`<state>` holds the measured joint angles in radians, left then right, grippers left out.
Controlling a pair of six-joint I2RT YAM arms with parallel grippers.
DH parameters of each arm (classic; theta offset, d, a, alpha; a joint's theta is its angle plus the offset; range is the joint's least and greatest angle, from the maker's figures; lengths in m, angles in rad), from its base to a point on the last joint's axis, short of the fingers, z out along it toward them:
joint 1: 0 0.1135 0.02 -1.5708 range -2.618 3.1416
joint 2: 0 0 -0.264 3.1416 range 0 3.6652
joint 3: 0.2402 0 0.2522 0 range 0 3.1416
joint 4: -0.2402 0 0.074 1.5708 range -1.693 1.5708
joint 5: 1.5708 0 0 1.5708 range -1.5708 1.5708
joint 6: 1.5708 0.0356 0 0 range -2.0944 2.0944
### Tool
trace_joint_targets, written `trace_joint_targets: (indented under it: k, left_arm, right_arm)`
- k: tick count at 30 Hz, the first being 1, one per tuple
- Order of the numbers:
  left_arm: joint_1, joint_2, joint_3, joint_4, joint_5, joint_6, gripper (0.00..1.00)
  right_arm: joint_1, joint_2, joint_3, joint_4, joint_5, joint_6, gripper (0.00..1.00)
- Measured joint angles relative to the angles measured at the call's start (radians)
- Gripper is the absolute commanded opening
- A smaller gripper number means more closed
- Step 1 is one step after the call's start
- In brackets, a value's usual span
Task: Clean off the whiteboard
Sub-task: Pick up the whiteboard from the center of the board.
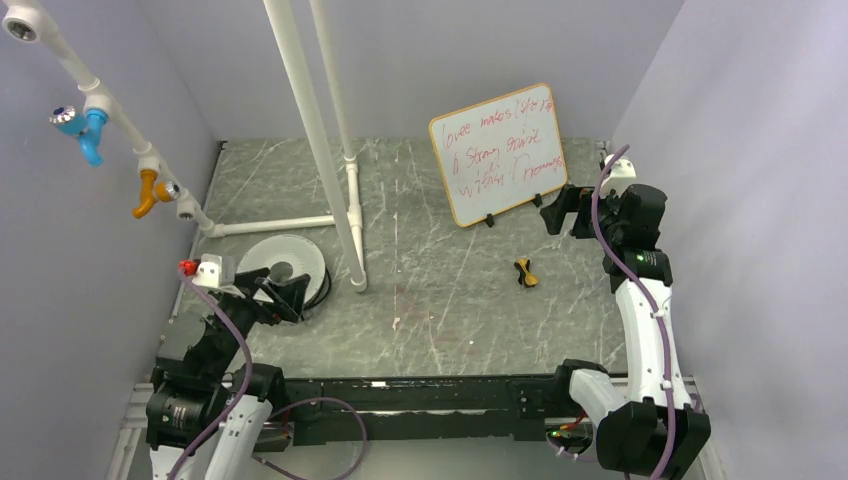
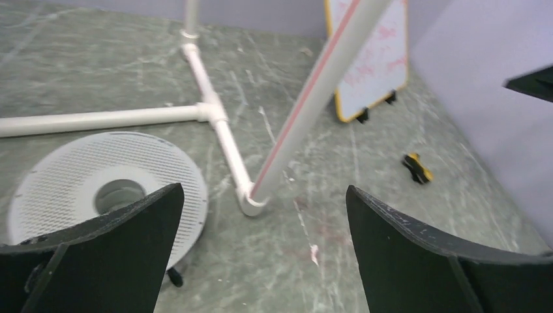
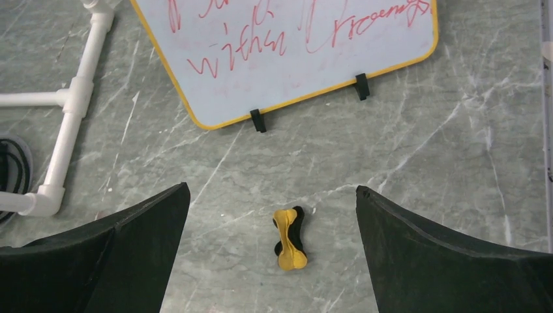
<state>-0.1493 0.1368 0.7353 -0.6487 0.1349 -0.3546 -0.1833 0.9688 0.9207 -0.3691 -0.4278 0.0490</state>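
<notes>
We had not begun wiping: the whiteboard [image 1: 497, 155] stood at the far right of the counter [image 1: 430, 300], red scrawl intact. Our left hand [image 2: 264, 188] and right hand [image 3: 272, 188] were spread, empty. Next, the right should drop onto the yellow-black piece [image 3: 290, 239], probably the eraser.

My top camera sits high above and behind me and looks down over the whole table [image 1: 430, 300], with the whiteboard [image 1: 497, 155] small at the far side. My right wrist camera hangs close in front of the whiteboard, looking down at its lower edge. My left wrist camera looks from low and well left of the whiteboard, across toward it. All three share the whiteboard and the yellow-and-black piece [image 1: 525, 272] before it.
</notes>
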Motion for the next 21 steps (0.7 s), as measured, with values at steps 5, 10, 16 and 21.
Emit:
trace_joint_targets:
  k: [5,10,16,21]
  left_arm:
    - [0.000,0.062,0.000,0.051,0.201,-0.036,0.99]
    - [0.000,0.138,-0.005,0.139,0.380,-0.084,0.99]
    - [-0.106,0.206,0.004,0.194,0.464,-0.100,0.99]
    - [-0.658,0.403,0.048,0.218,0.191,-0.063,0.99]
  right_arm:
    - [-0.002,0.010,0.000,-0.003,-0.057,-0.018,1.00]
    - [-0.002,0.011,-0.008,-0.018,-0.141,-0.077,1.00]
    - [-0.002,0.016,-0.035,-0.034,-0.222,-0.153,1.00]
    - [-0.008,0.019,-0.080,-0.053,-0.359,-0.293,1.00]
